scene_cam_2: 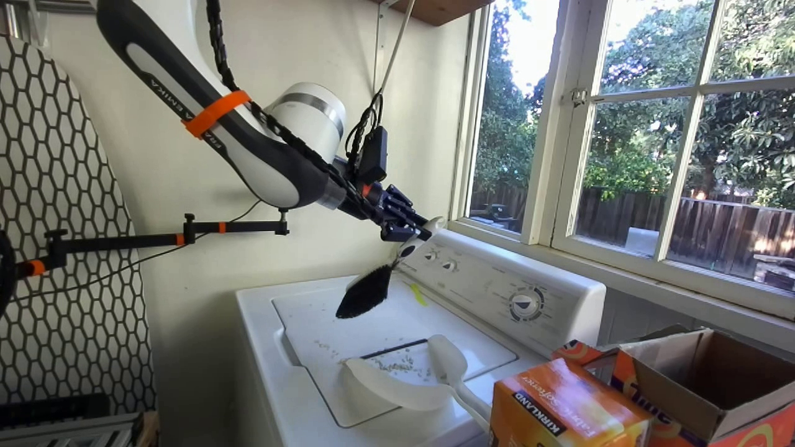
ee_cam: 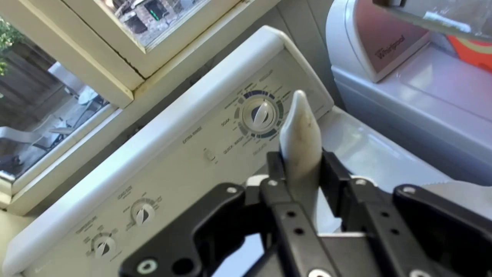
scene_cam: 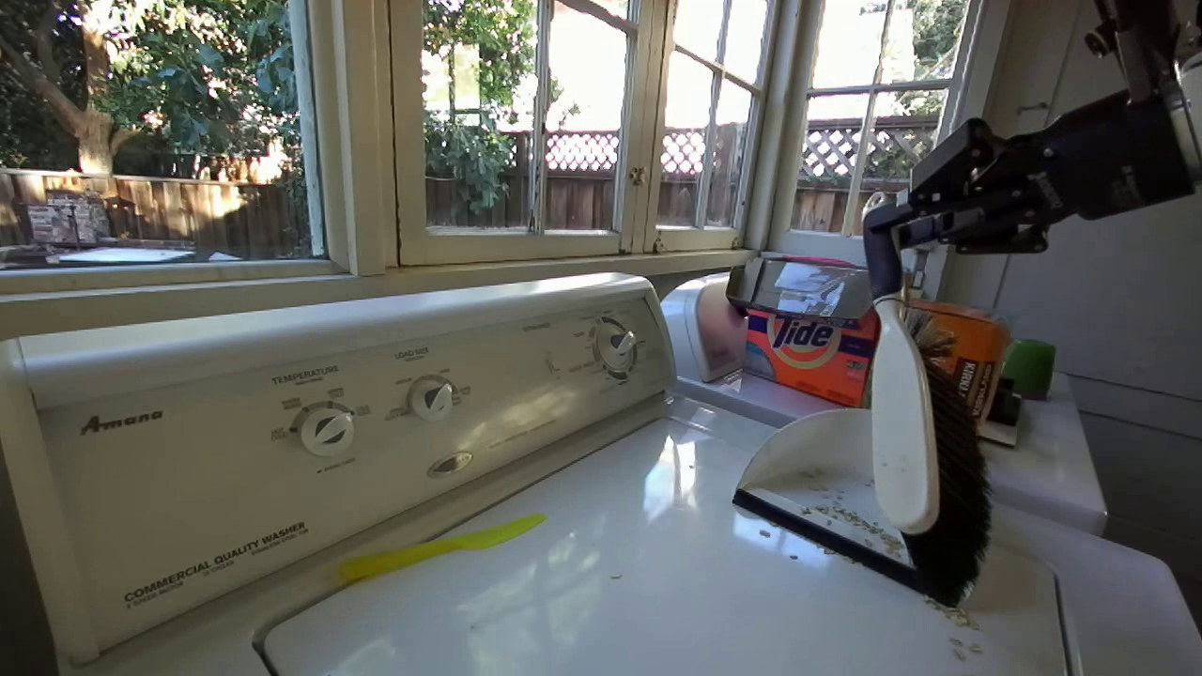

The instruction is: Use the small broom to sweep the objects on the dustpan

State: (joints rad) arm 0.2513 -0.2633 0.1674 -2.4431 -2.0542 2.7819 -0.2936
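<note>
I have the gripper (ee_cam: 303, 165) closed on the handle of the small broom (ee_cam: 301, 130), 1 finger on each side, right of centre in the wrist view. In an exterior view the broom hangs bristles down at the right, partly hiding the dustpan (scene_cam: 812, 451). Pale flakes (scene_cam: 850, 516) lie in it, others on the washer lid (scene_cam: 526, 615); a yellow utensil (scene_cam: 451, 547) lies lower left.

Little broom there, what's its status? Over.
Gripper closed on broom. Broom over washer lid, apparently not touching. Pale bits on both dustpan and lid. Yellow utensil off aside, seemingly not in the way.
</note>
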